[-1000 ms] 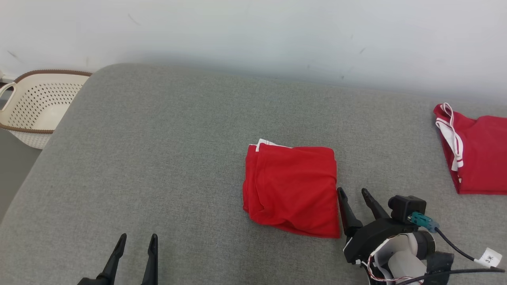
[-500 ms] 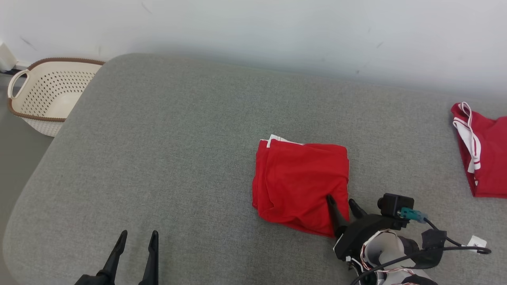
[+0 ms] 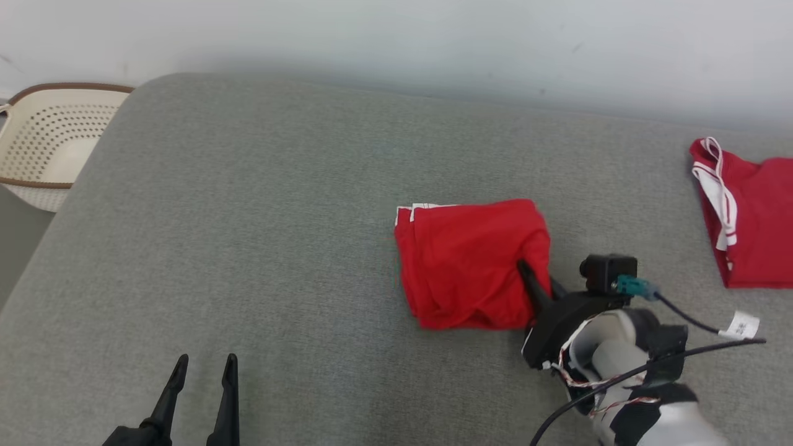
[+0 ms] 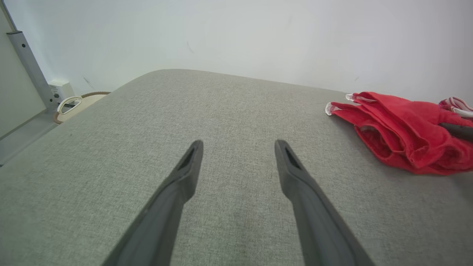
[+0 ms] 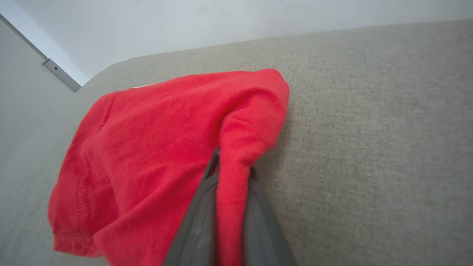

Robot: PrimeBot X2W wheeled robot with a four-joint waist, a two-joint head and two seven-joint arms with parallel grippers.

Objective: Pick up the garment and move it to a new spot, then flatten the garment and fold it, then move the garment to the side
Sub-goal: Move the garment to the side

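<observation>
Two red garments (image 3: 464, 260), right gripper (image 3: 538, 275) pinching one's edge, left gripper (image 3: 207, 359) spread

Observed red garment (image 3: 471, 263) folded into a bundle, white trim showing at far left corner. Lies right of centre on grey padded surface (image 3: 279, 217). Shows right edge gathered into a raised ridge, near edge rumpled.
</observation>
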